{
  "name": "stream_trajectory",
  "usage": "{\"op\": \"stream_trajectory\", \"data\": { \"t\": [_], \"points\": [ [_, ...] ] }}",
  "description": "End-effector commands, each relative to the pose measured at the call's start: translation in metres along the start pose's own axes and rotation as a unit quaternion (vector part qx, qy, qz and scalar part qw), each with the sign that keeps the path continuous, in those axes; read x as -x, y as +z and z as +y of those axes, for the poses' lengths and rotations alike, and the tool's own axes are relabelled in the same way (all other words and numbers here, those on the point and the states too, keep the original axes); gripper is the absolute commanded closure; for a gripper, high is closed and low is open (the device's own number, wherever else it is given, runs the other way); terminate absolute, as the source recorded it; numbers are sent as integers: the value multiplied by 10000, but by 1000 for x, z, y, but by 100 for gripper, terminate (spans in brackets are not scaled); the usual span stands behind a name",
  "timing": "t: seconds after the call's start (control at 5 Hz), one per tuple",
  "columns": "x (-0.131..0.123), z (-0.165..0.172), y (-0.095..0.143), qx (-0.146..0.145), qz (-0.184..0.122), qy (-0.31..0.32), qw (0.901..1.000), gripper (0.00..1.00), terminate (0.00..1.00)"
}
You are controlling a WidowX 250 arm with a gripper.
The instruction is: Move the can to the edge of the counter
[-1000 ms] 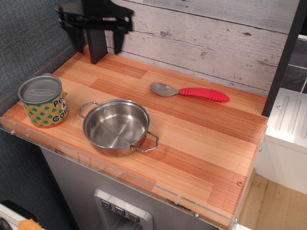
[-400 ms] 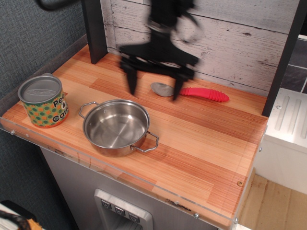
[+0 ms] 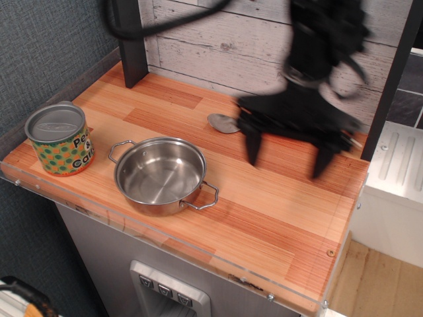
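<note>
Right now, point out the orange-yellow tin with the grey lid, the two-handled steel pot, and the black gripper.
orange-yellow tin (image 3: 63, 150): observation.image view, on the dotted label.
two-handled steel pot (image 3: 160, 173): same view, on the inner bottom.
black gripper (image 3: 288, 162): same view, midway between the blurred, spread fingertips.

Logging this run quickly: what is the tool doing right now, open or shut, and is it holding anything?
Tool: open, fingers spread wide, holding nothing; it hangs over the right side of the counter, far from the can.
</note>
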State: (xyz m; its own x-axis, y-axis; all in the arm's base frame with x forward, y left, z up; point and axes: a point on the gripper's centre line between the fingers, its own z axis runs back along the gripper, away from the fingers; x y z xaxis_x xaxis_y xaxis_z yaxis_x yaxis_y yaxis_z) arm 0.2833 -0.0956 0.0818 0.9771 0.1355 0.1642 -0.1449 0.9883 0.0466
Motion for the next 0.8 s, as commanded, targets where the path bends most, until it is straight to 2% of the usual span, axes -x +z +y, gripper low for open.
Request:
{"op": "stream_trajectory", "data": {
  "t": [0.0,0.2,0.4,0.6],
  "points": [
    [8,-58,-3,-36,-266,-692,9972,0,0],
    [12,-72,-9,-199,-213,-1062,9939,0,0],
    [12,-72,-9,-199,-213,-1062,9939,0,0],
    [12,-72,-9,-199,-213,-1062,9939,0,100]
  ]
}}
